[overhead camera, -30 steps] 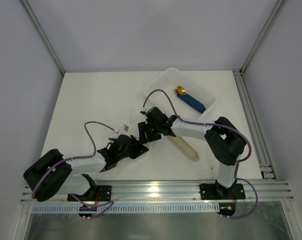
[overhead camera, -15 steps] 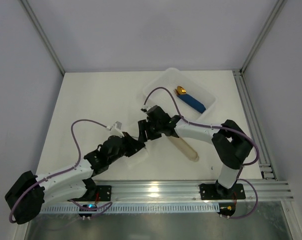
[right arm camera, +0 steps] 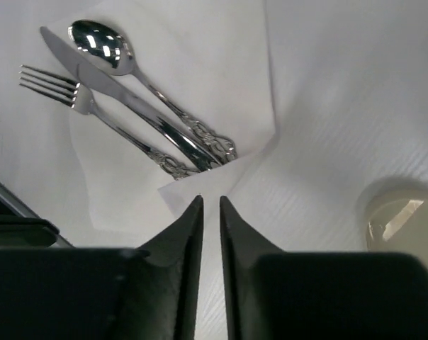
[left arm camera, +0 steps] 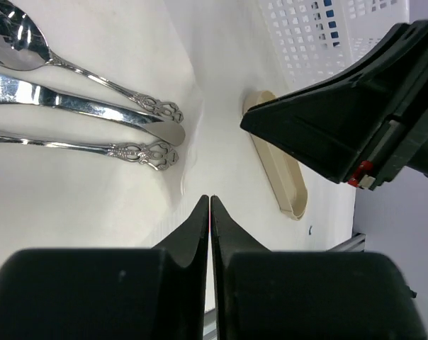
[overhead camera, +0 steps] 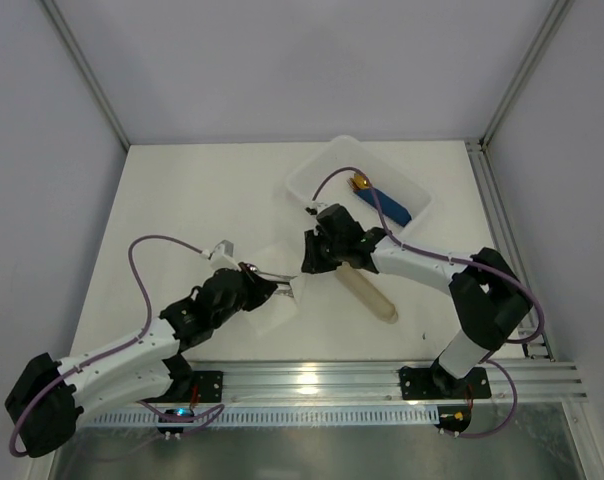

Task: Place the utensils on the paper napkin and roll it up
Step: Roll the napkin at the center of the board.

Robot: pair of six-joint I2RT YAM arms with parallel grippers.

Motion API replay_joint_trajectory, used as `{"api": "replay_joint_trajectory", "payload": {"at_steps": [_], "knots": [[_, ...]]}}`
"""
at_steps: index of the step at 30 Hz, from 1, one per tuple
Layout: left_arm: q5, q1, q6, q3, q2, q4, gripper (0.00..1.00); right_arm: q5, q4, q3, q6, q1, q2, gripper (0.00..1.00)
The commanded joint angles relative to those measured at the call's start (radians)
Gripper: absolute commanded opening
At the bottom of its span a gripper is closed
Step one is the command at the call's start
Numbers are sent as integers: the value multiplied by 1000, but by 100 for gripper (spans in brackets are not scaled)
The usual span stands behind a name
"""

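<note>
Looking across the napkin [right arm camera: 221, 71], I see the utensils [right arm camera: 129, 98] lying handles toward my right end effector [right arm camera: 210, 200], slightly parted; left end effector [left arm camera: 210, 199] clenched at the napkin's edge.

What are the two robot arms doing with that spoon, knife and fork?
The utensils already lie together on the paper napkin, one corner folded up near their handles. The left gripper, jaws shut, sits at the napkin's edge. The right gripper, jaws slightly apart, hovers by the folded corner. No roll yet.
</note>
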Motion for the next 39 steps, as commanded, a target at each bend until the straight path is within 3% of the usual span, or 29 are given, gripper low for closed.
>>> {"api": "replay_joint_trajectory", "payload": {"at_steps": [1,3,11,17,39], "knots": [[-52,0,28,48,11,-51,1,-2,37,-66,3,-28,-39,14],[-61,0,27,57,32,-51,1,-25,65,-82,-1,-31,-21,4],[-76,0,42,100,143,-37,0,-157,211,-111,-18,-31,65,4],[-81,0,59,115,190,-16,0,-214,226,-74,-13,-31,142,4],[-18,8,108,195,413,75,0,-237,251,-7,-6,-28,209,4]]}}
